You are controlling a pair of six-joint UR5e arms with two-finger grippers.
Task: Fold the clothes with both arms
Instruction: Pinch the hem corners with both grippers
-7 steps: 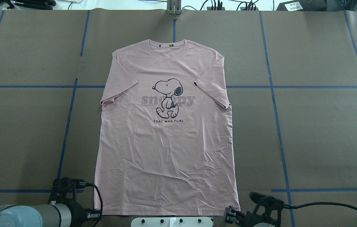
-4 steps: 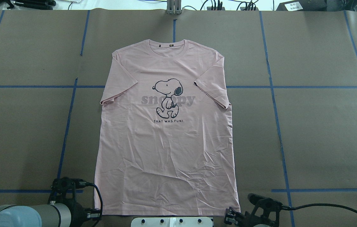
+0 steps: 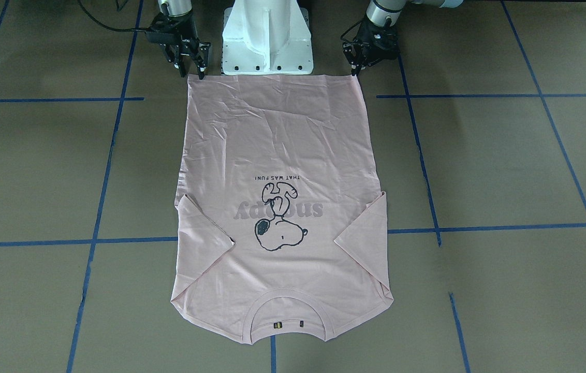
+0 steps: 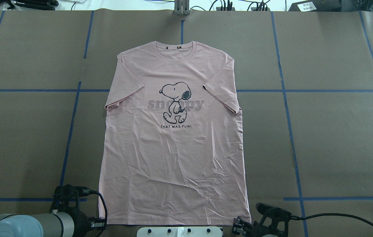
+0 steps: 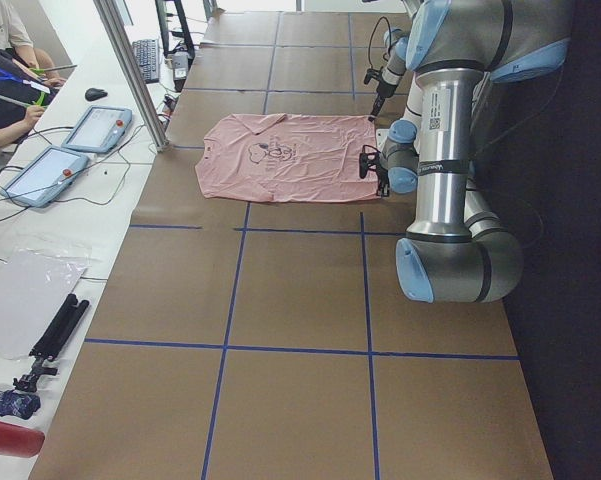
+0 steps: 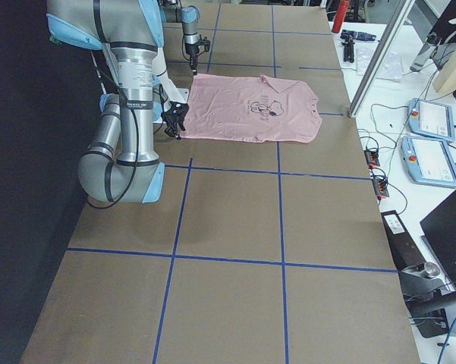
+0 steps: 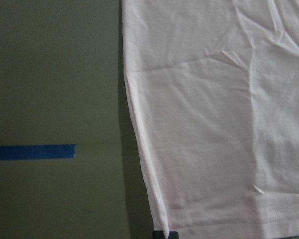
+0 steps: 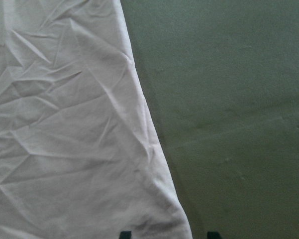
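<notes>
"T-shirt (image 3: 277, 134) first: where does it lie, seen from the camera facing the robot?"

"Pale pink, spread flat and print-up on the brown table (image 3: 505, 166). The collar is toward this camera and the hem is just beside the white pedestal (image 3: 267, 36). The right gripper (image 3: 194, 70) stands at one hem corner, the left gripper (image 3: 356, 70) at the other."

"And from overhead?"

"The T-shirt (image 4: 173, 158) shows Snoopy upright, with the short sleeves angled down along its sides. Both grippers sit at the near edge, one at each bottom corner."

"The side cameras?"

"From the left end, the left arm (image 5: 445, 150) is large and near, with the shirt beyond it. From the right end, the right arm (image 6: 133, 91) is the near one. The fingers are too small to judge there."

"The wrist cameras, then?"

"Left wrist: two dark tips close together at the bottom edge, right on the hem corner, jaws drawn together on the cloth. A strip of blue tape (image 7: 32, 152) lies to one side. Right wrist: two fingertips (image 8: 124, 234) spread wide, with the other corner lying between them."
</notes>
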